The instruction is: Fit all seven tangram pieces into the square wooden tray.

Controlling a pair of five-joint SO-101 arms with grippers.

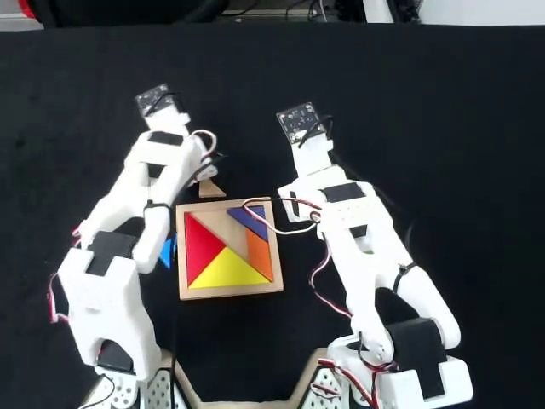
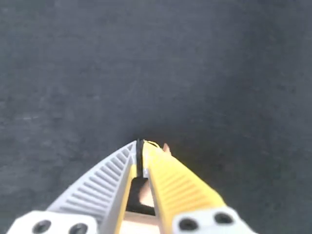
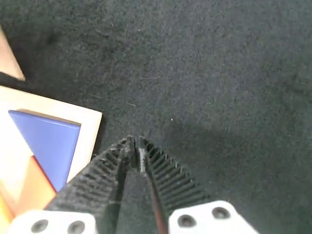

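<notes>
**Square wooden tray (image 1: 232, 292) on the black worktop (image 1: 443, 111).** It lies near the middle, a little toward the near edge. Inside it are four pieces:
- a large red triangle (image 1: 201, 243) against the left side
- a large yellow triangle (image 1: 226, 271) along the near side
- an orange piece (image 1: 261, 254) on the right
- a blue-violet piece (image 1: 249, 219) in the far right corner

Bare wood shows in the far left part. A pale wooden triangle (image 1: 212, 190) sits just beyond the tray's far rim. A small blue piece (image 1: 166, 252) lies beside the left rim, partly under the left arm (image 1: 128, 221).

The left hand (image 2: 140, 145), one finger yellow and one white, is closed tip to tip on a sliver of pale wood — apparently that triangle. The right hand (image 3: 134, 145), black-fingered, has its tips together with nothing between them, over bare worktop just off the tray's far right corner.
</notes>
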